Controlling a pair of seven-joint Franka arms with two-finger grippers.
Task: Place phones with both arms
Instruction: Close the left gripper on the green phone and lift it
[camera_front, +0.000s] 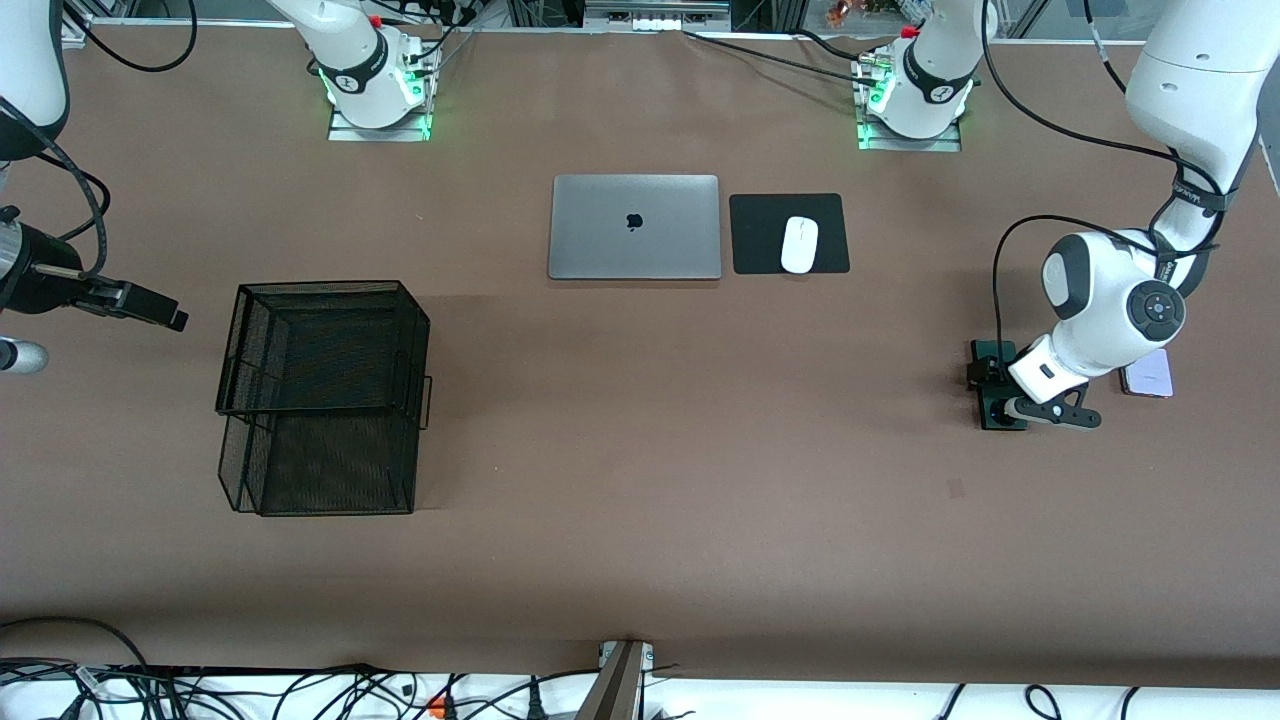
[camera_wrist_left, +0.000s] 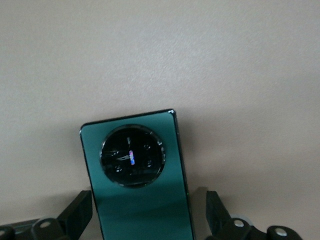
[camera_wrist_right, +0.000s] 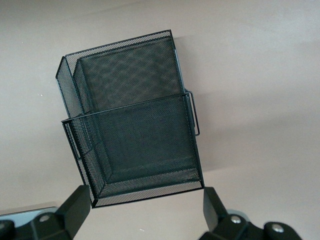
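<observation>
I've got the left gripper (camera_wrist_left: 145, 215) down low over the dark-green phone (camera_wrist_left: 137, 175) at the left arm's end of the table, jaws wide, straddling it, nothing held. Lilac phone (camera_front: 1146, 373) lies just beside. Right gripper (camera_front: 150, 305) waits open near the mesh basket (camera_front: 325, 395). Next I'd close on the green one and lift

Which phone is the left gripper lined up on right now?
The dark-green phone with the round camera ring: it lies between the open fingers of the left gripper. The pale-lilac phone lies beside it, outside the fingers.
</observation>
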